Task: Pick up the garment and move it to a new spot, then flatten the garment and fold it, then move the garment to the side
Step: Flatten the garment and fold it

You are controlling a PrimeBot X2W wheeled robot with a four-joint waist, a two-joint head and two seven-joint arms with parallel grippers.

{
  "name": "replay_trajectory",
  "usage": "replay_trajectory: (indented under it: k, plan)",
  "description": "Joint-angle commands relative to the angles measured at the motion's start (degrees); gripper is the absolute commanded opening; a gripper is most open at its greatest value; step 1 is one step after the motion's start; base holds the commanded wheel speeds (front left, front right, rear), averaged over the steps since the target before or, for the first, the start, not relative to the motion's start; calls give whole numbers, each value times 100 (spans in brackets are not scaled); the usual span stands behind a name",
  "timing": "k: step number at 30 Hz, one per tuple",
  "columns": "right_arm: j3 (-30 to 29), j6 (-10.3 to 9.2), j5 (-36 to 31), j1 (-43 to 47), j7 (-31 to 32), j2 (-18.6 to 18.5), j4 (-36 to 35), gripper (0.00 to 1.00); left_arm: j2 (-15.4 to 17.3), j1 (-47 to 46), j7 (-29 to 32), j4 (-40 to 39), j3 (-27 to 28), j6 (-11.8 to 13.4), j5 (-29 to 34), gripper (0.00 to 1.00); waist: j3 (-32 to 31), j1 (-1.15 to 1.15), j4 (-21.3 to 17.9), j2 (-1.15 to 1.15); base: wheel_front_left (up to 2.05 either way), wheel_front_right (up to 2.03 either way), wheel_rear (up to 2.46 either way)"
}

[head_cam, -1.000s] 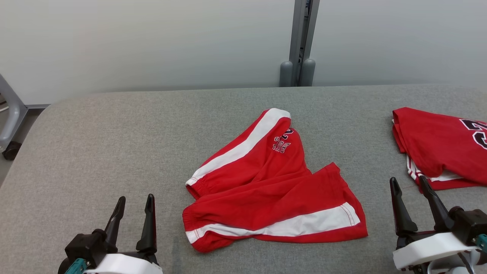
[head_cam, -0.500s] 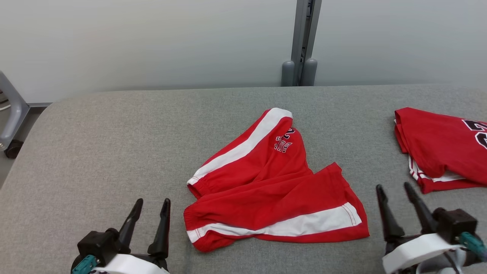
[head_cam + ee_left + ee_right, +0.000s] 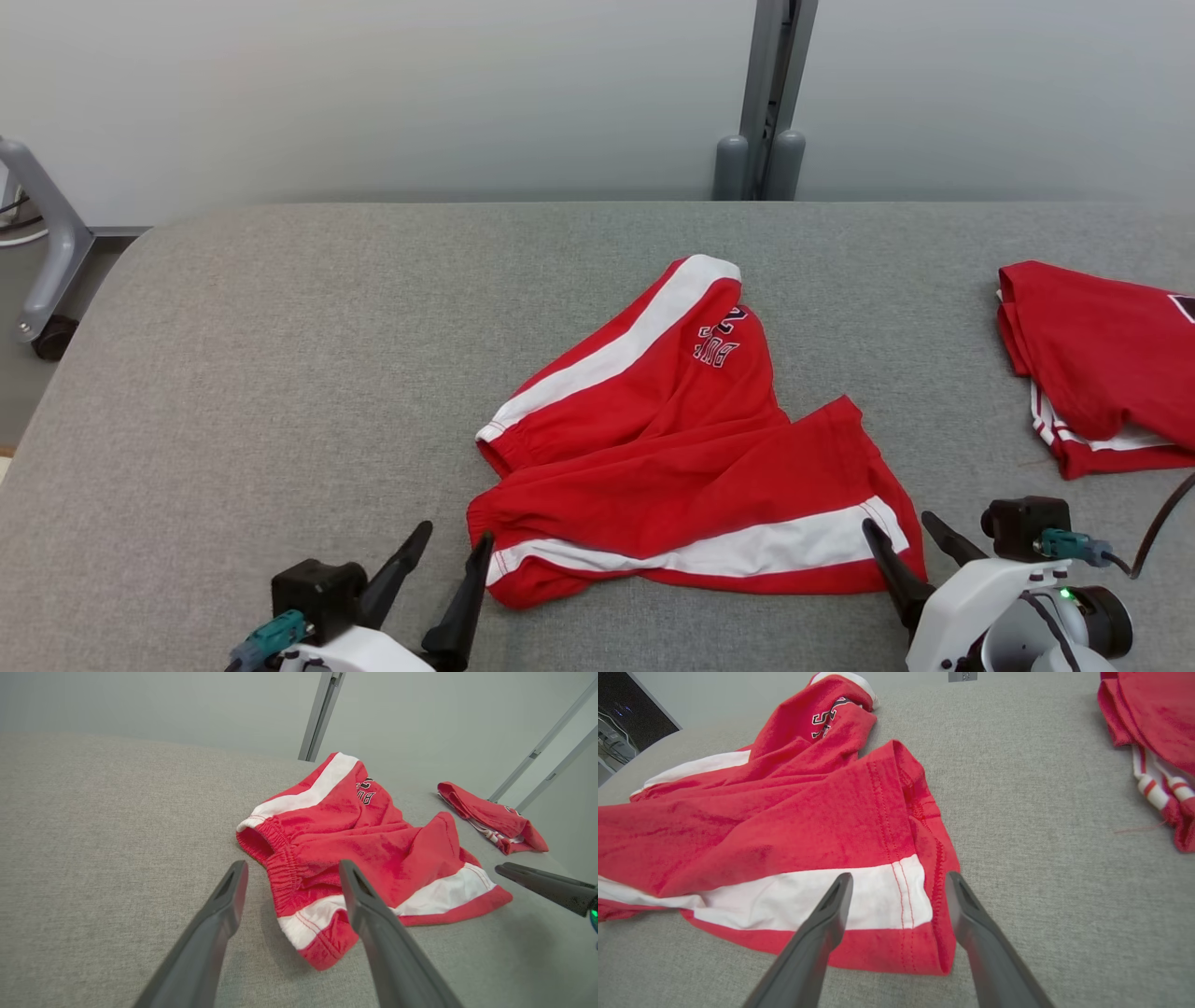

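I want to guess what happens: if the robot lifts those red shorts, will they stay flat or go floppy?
Probably floppy: the shorts already lie creased and folded over themselves. Likely light, being thin cloth. Unlikely to slide far on the rough grey table.

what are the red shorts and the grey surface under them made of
Red shorts: probably a soft cotton-type knit, matte and slightly fuzzy; it creases limply, with stitched hems and a gathered elastic waist. Grey surface: looks like woven upholstery fabric, matte, with a fine visible weave.
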Motion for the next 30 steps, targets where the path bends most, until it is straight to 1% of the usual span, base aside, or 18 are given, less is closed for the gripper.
replay_trajectory:
  k: [1, 7, 12, 22, 24, 25, 26, 27, 30]
  plan:
    - [-15, 1, 41, -73, 39, -32, 45, 100, 59, -131, 55, -33, -37, -37, -29, 100, 21, 0, 27, 0, 0, 0, 0]
    - [29, 1, 160, -175, 289, -16, 287, 100, 155, -137, 361, -115, -320, -101, -240, 100, 69, 0, 105, 0, 0, 0, 0]
    - [-57, 1, 164, -218, 411, 33, 458, 100, 237, -158, 478, -135, -502, -123, -340, 100, 102, 0, 141, 0, 0, 0, 0]
    - [44, 1, 176, -201, 427, 93, 402, 100, 356, -315, 645, -82, -934, -146, -643, 100, 146, 0, 109, 0, 0, 0, 0]
    - [57, 1, 172, -159, 433, 93, 354, 87, 375, -357, 661, 2, -978, -142, -712, 100, 142, 0, 87, 0, 0, 0, 0]
    - [65, 1, 169, -136, 435, 93, 329, 79, 401, -393, 653, 66, -953, -123, -696, 100, 139, 0, 73, 0, 0, 0, 0]
    - [80, 1, 166, -115, 448, 96, 304, 75, 419, -422, 640, 142, -927, -74, -666, 100, 135, 0, 56, 0, 0, 0, 0]
    - [90, 1, 163, -100, 463, 100, 278, 74, 410, -431, 648, 218, -916, -42, -677, 100, 133, 0, 38, 0, 0, 0, 0]
    - [125, 1, 141, -51, 489, 115, 200, 78, 412, -470, 632, 396, -844, 63, -712, 100, 134, 0, -12, 0, 0, 0, 0]
